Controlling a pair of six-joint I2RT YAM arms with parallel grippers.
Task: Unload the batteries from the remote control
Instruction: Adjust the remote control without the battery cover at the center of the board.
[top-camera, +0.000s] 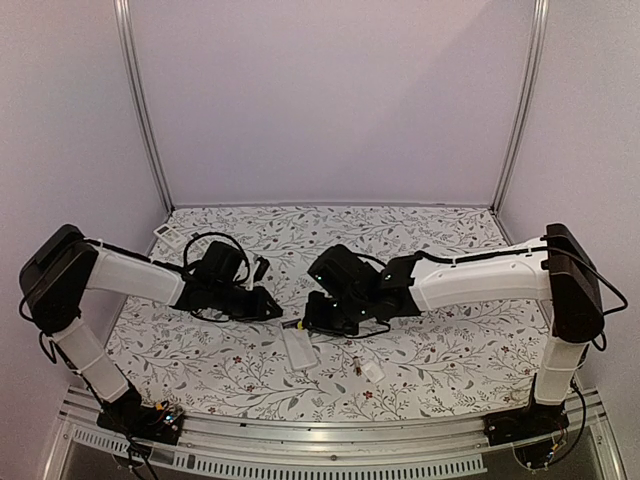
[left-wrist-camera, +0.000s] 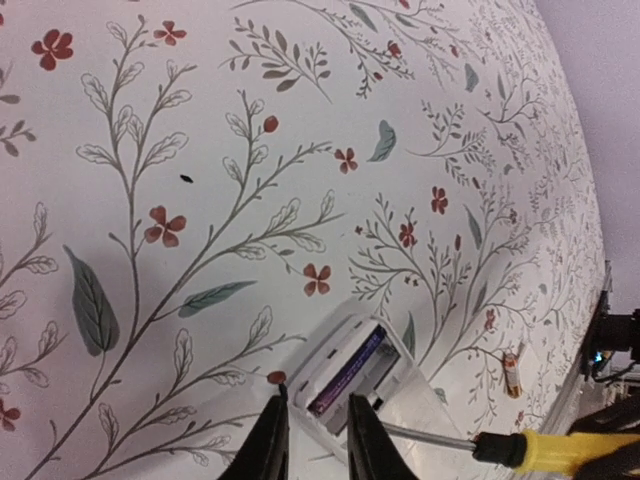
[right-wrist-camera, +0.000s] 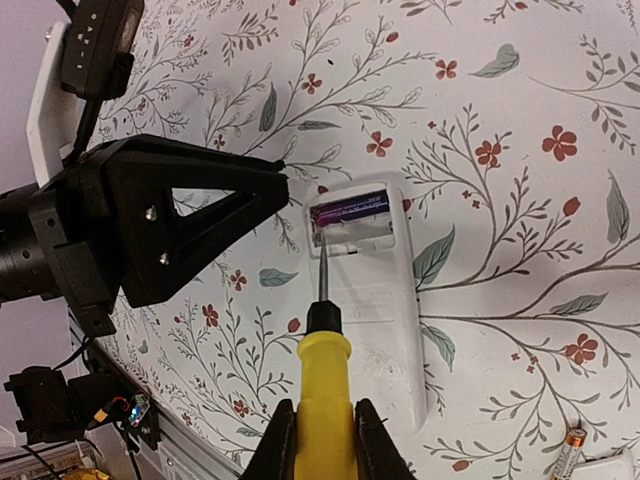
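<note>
The white remote control (right-wrist-camera: 385, 310) lies back up with its battery bay open. One dark purple battery (right-wrist-camera: 350, 209) sits in the bay's far slot, and the slot beside it looks empty. My right gripper (right-wrist-camera: 322, 408) is shut on a yellow-handled screwdriver (right-wrist-camera: 325, 390). The screwdriver's tip is in the bay at the battery's left end. My left gripper (left-wrist-camera: 315, 410) is partly open near the bay-end corner of the remote (left-wrist-camera: 345, 345). A loose orange battery (right-wrist-camera: 573, 441) lies on the table to the right of the remote. It also shows in the top view (top-camera: 357, 365).
A small white cover plate (top-camera: 373, 371) lies beside the loose battery. Another white flat item (top-camera: 168, 235) lies at the far left of the flowered mat. The two grippers (top-camera: 272, 305) (top-camera: 318, 318) are close together over the remote (top-camera: 300, 351).
</note>
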